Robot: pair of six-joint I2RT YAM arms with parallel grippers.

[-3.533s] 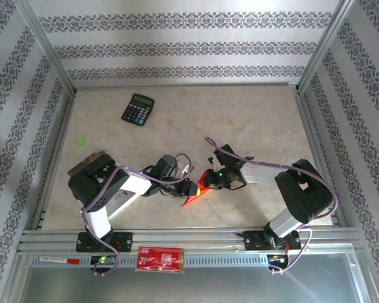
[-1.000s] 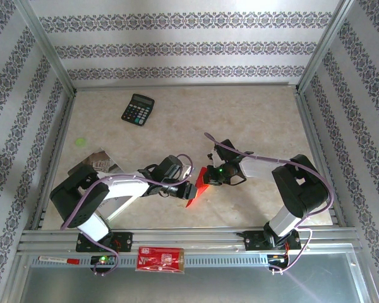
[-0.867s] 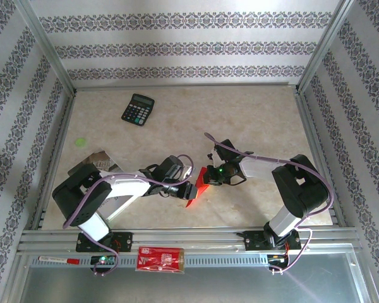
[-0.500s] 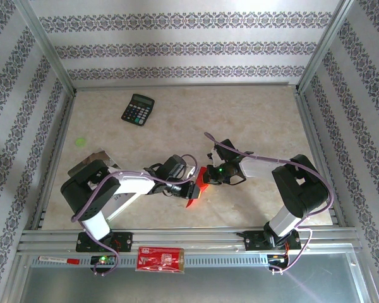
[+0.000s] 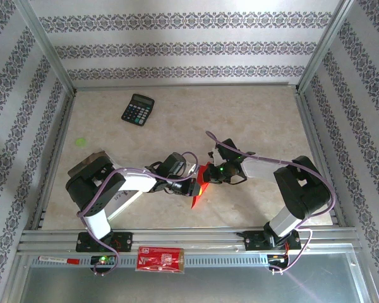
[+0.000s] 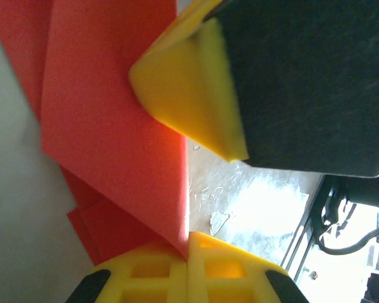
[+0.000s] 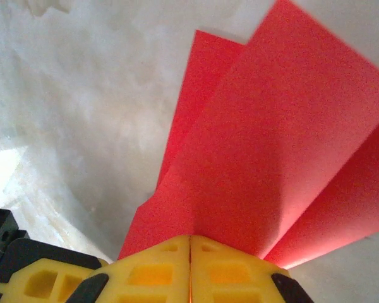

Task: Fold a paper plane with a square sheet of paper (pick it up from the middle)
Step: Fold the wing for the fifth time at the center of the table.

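Probably light, limp and crease-prone, the thin bright-red part-folded paper sheet sits just 6 o'clock of the beige table centre, pinched by my left gripper from 9 o'clock and right gripper from 2 o'clock; I'd grip layered folds, never loose flaps.

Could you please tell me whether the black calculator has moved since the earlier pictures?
No. The calculator lies at the same place and angle, just as far beyond the green spot on the table as before.
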